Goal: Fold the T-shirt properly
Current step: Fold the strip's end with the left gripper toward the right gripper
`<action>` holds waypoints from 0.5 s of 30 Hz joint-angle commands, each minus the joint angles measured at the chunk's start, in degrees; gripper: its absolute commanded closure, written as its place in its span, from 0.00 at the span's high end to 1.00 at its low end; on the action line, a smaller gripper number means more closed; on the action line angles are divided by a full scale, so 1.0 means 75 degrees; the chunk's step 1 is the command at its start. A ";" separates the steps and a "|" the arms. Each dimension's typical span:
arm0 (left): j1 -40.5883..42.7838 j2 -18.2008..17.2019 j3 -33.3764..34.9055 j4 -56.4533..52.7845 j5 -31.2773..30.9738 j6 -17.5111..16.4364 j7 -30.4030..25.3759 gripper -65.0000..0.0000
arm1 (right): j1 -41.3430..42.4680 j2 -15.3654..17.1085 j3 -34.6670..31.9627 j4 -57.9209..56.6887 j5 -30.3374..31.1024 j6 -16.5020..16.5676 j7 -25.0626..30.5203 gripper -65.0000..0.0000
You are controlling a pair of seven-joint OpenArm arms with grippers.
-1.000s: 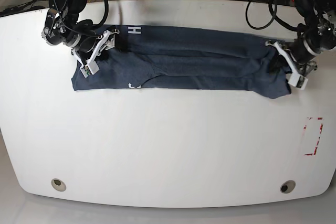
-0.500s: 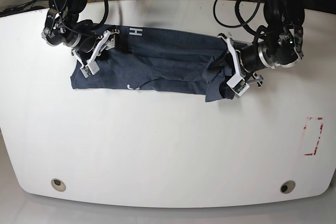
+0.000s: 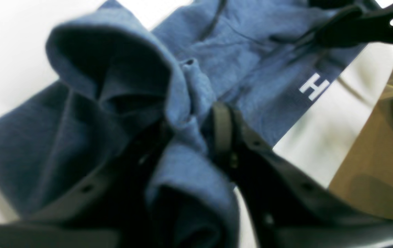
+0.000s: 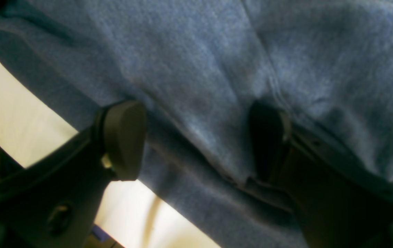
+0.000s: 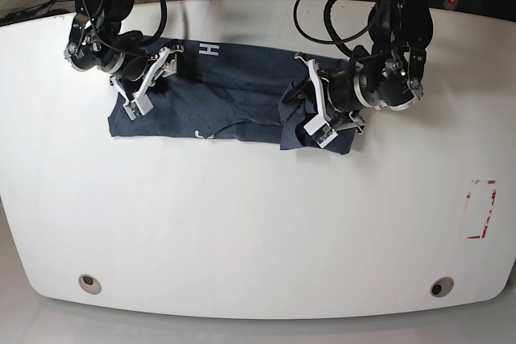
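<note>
The dark blue T-shirt (image 5: 234, 94) lies across the back of the white table (image 5: 258, 223), with a white letter H (image 5: 208, 48) showing at its far edge. My left gripper (image 5: 309, 102) is over the shirt's right part, where the cloth is doubled back and bunched up. In the left wrist view a raised fold of the T-shirt (image 3: 113, 79) fills the gap between the left gripper's (image 3: 191, 134) fingers. My right gripper (image 5: 151, 80) is over the shirt's left end. Its fingers stand wide apart above the T-shirt (image 4: 200, 51) around the right gripper (image 4: 196, 137).
A red-marked rectangle (image 5: 481, 209) is on the table at the right edge. Two round holes (image 5: 89, 283) (image 5: 440, 287) sit near the front corners. Cables hang behind the table's far edge.
My left gripper has carried the shirt's right end leftwards, from the table's far right to just right of its middle, so the shirt lies shorter. The right arm has stayed put.
</note>
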 commanded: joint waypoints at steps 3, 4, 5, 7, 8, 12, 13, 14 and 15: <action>-0.0105 0.0201 -0.0007 0.0080 -0.0114 -0.0015 -0.0120 0.47 | 0.0047 0.0060 0.0013 0.0072 -0.0029 -0.0013 -0.0084 0.70; -0.0105 0.0271 -0.0007 0.0104 -0.0114 0.0009 -0.0120 0.50 | 0.0047 0.0060 0.0013 0.0072 -0.0029 -0.0013 -0.0084 0.70; -0.0105 0.0306 0.0017 0.0115 -0.0125 0.0079 -0.0120 0.53 | 0.0047 0.0060 0.0013 0.0072 -0.0029 -0.0013 -0.0084 0.70; -0.0116 0.0412 0.0052 0.0127 -0.0207 0.0372 -0.0108 0.57 | 0.0047 0.0060 0.0013 0.0072 -0.0017 -0.0013 -0.0084 0.70; -0.0175 0.0458 0.0110 0.0127 -0.0266 0.0525 -0.0049 0.59 | 0.0047 0.0060 0.0013 0.0072 -0.0017 -0.0013 -0.0084 0.70; -0.0585 0.0681 0.0368 0.0151 -0.0711 0.1087 0.0537 0.62 | 0.0047 0.0060 0.0013 0.0072 -0.0017 -0.0013 -0.0084 0.70; -0.0656 0.0740 0.0368 0.0279 -0.0852 0.1216 0.0666 0.62 | 0.0035 0.0060 0.0013 0.0072 -0.0017 -0.0013 -0.0084 0.70; -0.0691 0.0751 0.0357 0.0373 -0.0922 0.1310 0.0701 0.62 | 0.0035 0.0060 0.0013 0.0072 -0.0017 -0.0013 -0.0084 0.70; -0.0726 0.0751 0.0321 0.0479 -0.0958 0.1380 0.0713 0.62 | 0.0035 0.0060 0.0013 0.0072 -0.0017 -0.0013 -0.0084 0.70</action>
